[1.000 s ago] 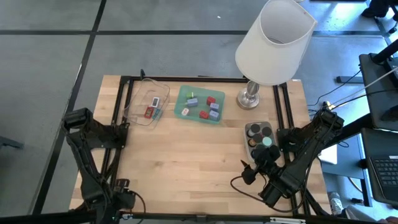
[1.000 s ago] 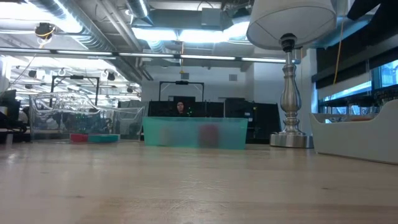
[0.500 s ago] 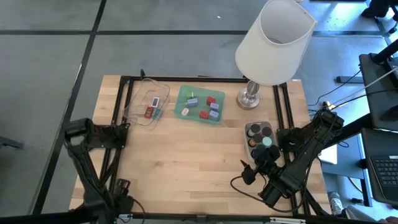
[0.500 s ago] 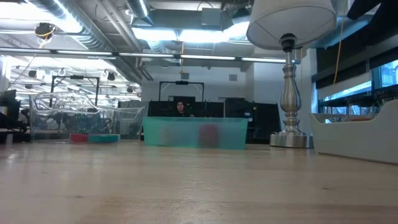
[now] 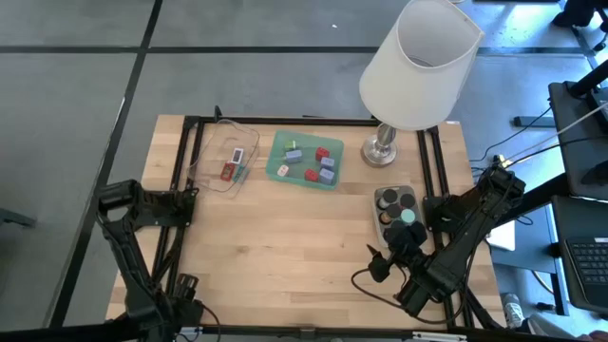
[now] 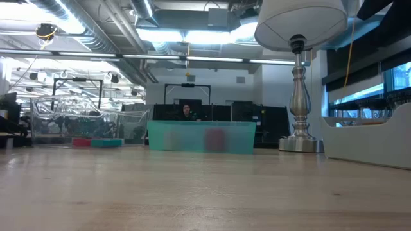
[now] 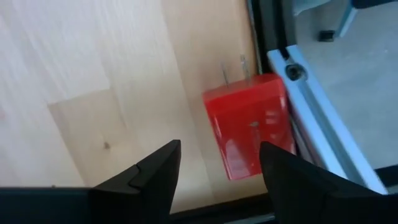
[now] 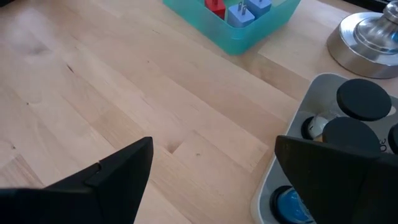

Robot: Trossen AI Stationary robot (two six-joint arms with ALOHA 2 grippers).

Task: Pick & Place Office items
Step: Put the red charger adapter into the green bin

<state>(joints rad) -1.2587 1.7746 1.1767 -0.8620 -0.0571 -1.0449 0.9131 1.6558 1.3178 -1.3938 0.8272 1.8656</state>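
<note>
Left gripper [image 7: 214,165] gaped over red block [image 7: 249,134] beside frame rail [image 7: 323,130]; right gripper [image 8: 211,168] spread, empty. Risked snagging rail.

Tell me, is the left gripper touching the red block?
Apart. In the left wrist view the left gripper has open fingers, and the red block lies beyond them, with bare table showing between.

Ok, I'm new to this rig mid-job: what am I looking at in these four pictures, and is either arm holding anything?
Two dark robot arms work at a wooden table. One camera looks straight down, one sits at table height, and one rides each wrist. On the table: a clear tray, a green tray of small blocks, a grey tray of black caps, and a lamp. The left gripper hangs open over a red block by the table's edge. The right gripper is open beside the grey tray. Neither holds anything.
</note>
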